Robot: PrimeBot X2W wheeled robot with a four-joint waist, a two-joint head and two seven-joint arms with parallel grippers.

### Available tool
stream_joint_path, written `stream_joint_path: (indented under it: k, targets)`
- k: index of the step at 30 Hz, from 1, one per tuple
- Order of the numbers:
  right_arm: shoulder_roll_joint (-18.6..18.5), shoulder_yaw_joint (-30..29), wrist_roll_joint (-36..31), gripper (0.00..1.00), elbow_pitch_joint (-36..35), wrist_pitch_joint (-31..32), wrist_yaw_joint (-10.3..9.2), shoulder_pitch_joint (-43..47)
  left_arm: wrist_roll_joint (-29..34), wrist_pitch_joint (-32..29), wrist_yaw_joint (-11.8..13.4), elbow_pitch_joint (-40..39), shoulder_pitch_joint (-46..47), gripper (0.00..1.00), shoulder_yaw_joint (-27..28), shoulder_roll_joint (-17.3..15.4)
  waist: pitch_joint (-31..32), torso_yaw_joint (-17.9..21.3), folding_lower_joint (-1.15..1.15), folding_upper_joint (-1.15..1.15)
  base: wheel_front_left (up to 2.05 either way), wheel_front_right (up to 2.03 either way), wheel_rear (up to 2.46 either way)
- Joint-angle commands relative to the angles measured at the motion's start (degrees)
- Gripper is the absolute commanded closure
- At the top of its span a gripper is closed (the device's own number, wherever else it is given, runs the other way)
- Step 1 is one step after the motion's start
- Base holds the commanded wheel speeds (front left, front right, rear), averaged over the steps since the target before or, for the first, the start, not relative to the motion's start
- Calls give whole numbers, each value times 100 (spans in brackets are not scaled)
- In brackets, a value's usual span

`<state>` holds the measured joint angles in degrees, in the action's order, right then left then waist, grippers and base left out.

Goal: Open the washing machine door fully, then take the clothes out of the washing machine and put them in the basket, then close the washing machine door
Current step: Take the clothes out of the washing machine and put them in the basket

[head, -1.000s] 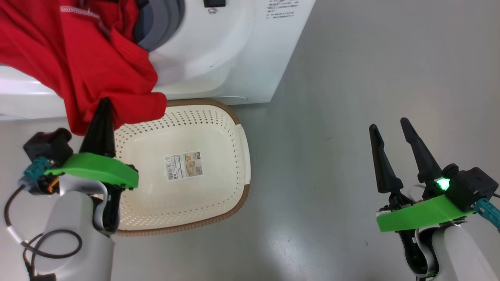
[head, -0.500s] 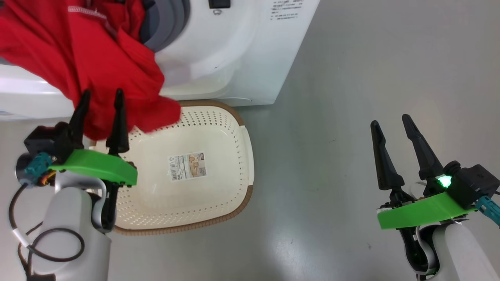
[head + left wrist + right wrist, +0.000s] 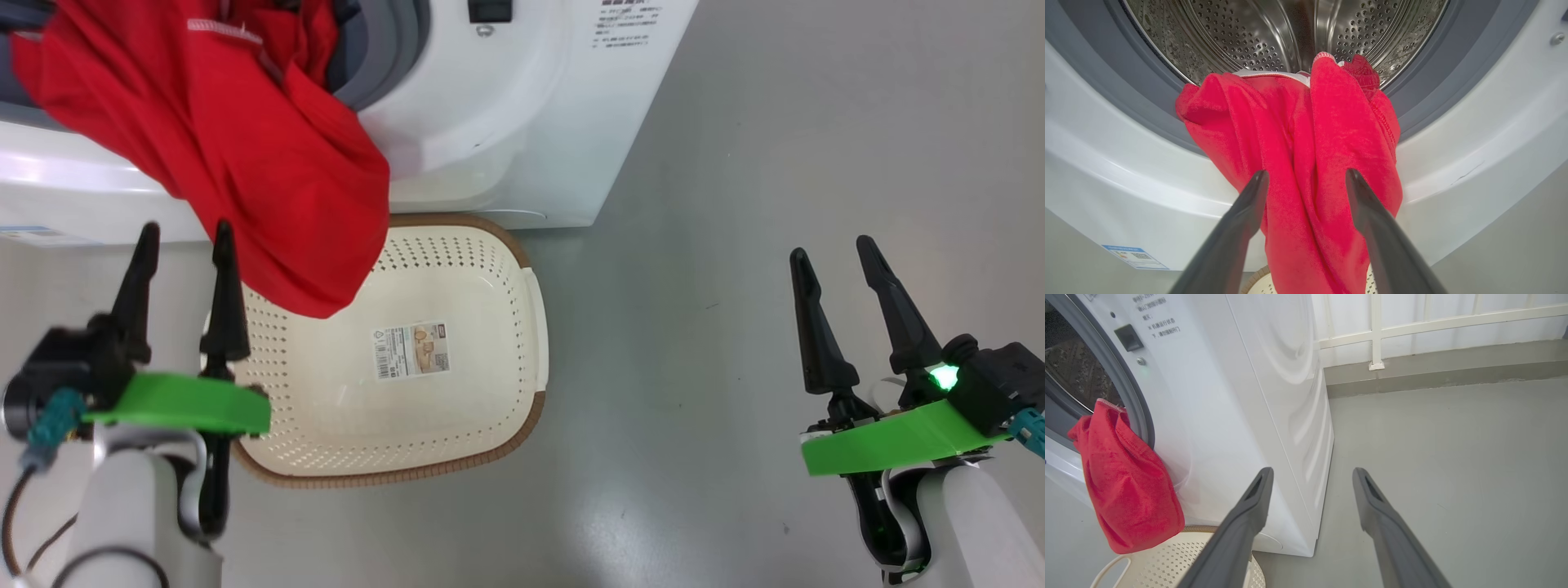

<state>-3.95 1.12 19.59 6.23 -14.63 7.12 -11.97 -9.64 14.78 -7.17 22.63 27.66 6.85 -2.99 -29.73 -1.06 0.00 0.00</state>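
Head view, looking down: a white front-loading washing machine stands on a grey floor. Bright red clothes spill from the machine's round opening and hang down its front. Their lowest fold dangles above the corner of the basket closest to the machine. This cream perforated basket sits on the floor right against the machine's foot, with a label sticker on its bottom.

Just in front of the machine, beside the hanging cloth, hovers the left gripper. Its two dark fingers are spread apart with nothing clamped between them (one fingertip is very near the cloth's edge, and contact cannot be judged). Well off to the machine's right, over bare floor, the right gripper also has its fingers parted and empty.

Left wrist view, facing the machine's opening: the red cloth drapes over the lower lip of the grey gasket. Its white-trimmed top end lies inside the perforated steel drum.

Right wrist view: the machine's white side panel, with a white railing beyond the machine.
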Motion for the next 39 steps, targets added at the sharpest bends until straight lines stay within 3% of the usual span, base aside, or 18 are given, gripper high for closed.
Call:
stream_joint_path:
  k: [1,12,22,31,39]
  targets:
    - [-45,127,-47,0,-155,-37,36,62,103,22,-32,-209,-213,0,191,-148,11,-12,0,0,0,0,0]
    - [-99,134,-30,0,-158,-37,36,138,99,22,-23,-974,-1100,0,457,-3,51,-31,0,0,0,0,0]
    - [-103,132,-25,0,-157,-37,36,151,-32,22,50,-1073,-1059,0,306,10,61,-27,0,0,0,0,0]
    - [-78,126,-39,0,-154,-37,36,156,132,22,0,-887,-76,0,121,-85,18,-74,0,0,0,0,0]
    - [-48,201,-29,0,-157,-37,36,-3,217,-7,-22,656,1594,0,-260,-523,-192,29,0,0,0,0,0]
